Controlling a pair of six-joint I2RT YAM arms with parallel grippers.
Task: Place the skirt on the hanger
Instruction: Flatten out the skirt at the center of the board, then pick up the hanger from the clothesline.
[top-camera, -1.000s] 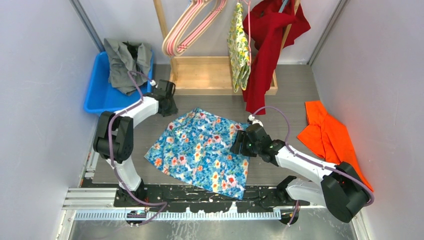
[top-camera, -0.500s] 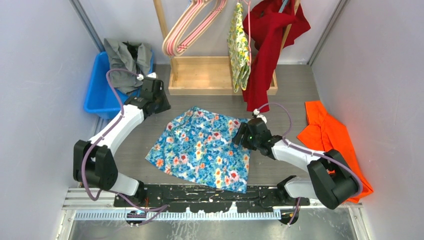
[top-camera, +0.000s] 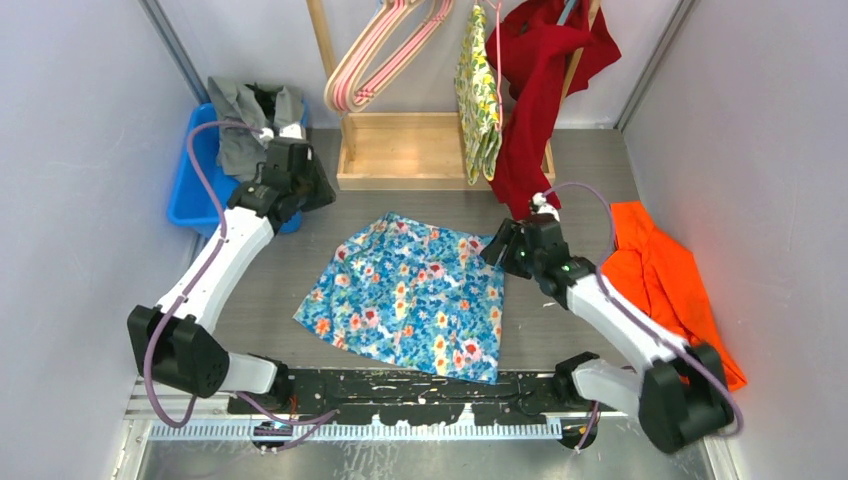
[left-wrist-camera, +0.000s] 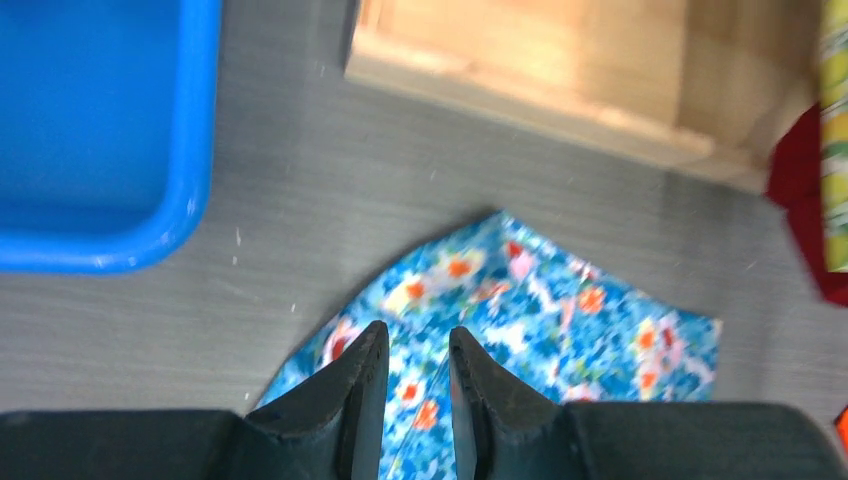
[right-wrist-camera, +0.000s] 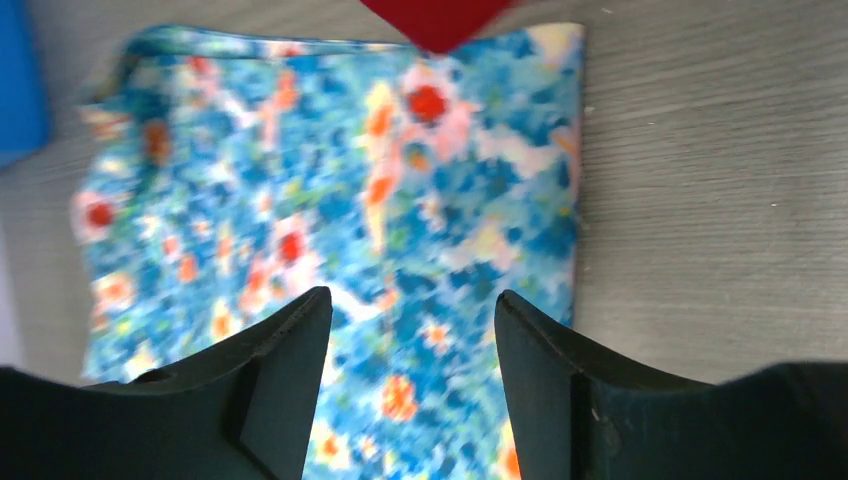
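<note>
The blue floral skirt (top-camera: 410, 295) lies spread flat on the grey table in the middle; it also shows in the left wrist view (left-wrist-camera: 560, 330) and the right wrist view (right-wrist-camera: 330, 190). Pink hangers (top-camera: 385, 50) hang on the wooden rack at the back. My left gripper (top-camera: 312, 192) is above the table beyond the skirt's far left corner, its jaws narrowly apart and empty (left-wrist-camera: 418, 340). My right gripper (top-camera: 500, 243) hovers at the skirt's far right corner, wide open and empty (right-wrist-camera: 412, 305).
A blue bin (top-camera: 195, 190) with grey clothes stands at the back left. The wooden rack base (top-camera: 420, 150) is behind the skirt. A yellow floral garment (top-camera: 478, 95) and a red garment (top-camera: 535, 90) hang from the rack. An orange garment (top-camera: 655, 275) lies at the right.
Both arms have pulled back from the skirt: the left gripper toward the blue bin, the right gripper up and to the far right. The skirt lies a little flatter.
</note>
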